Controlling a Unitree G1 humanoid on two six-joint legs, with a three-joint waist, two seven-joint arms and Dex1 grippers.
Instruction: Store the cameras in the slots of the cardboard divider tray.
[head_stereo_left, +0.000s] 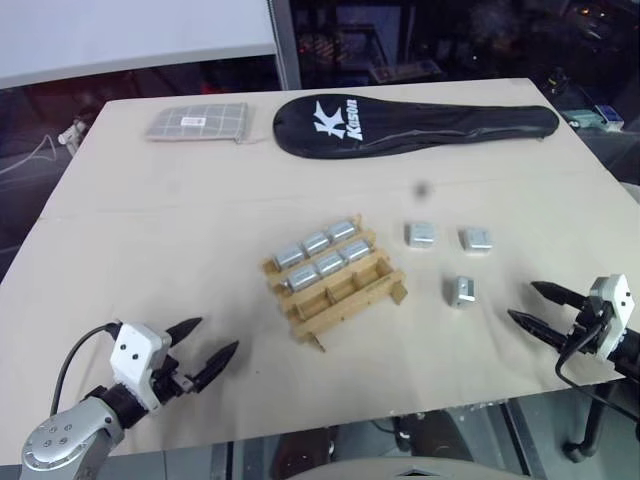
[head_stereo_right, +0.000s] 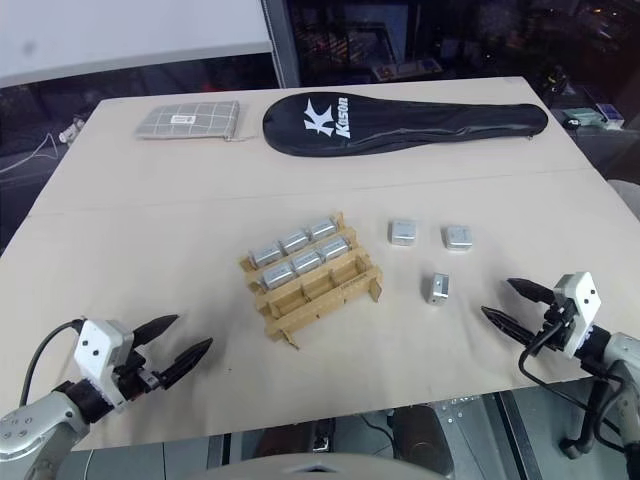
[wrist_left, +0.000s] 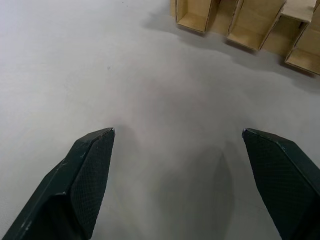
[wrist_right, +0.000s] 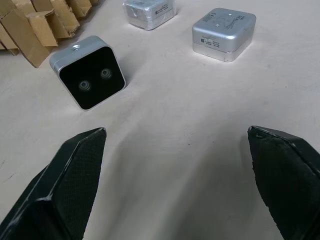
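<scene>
Where the wide beige counter (head_stereo_left: 150, 230) ends at the far side, a long black racket-shaped fabric cover with white lettering (head_stereo_left: 415, 124), and to its left a flat grey checked pouch (head_stereo_left: 197, 122). At the middle of the counter, the tan-brown cardboard divider tray of crossed strips (head_stereo_left: 335, 285), turned at an angle. Six small silver-grey metal cameras with rounded edges (head_stereo_left: 322, 256) already seated in the two far rows of slots; the near row with bare cardboard. To the right of the tray, well apart from it, three more loose silver-grey cameras: one lying flat (head_stereo_left: 420, 235), a second flat just beside it further right (head_stereo_left: 476, 239), and a third nearer one (head_stereo_left: 462, 291) tipped on its edge, its dark glass face with two lenses (wrist_right: 92, 78) turned toward the right arm. At the near left corner, left end effector (head_stereo_left: 205, 350) released, black fingers spread wide, grasping nothing, pointing toward the tray. At the near right edge, right end effector (head_stereo_left: 530, 305) also released and unloaded, aimed at the tipped camera, apart from it.
</scene>
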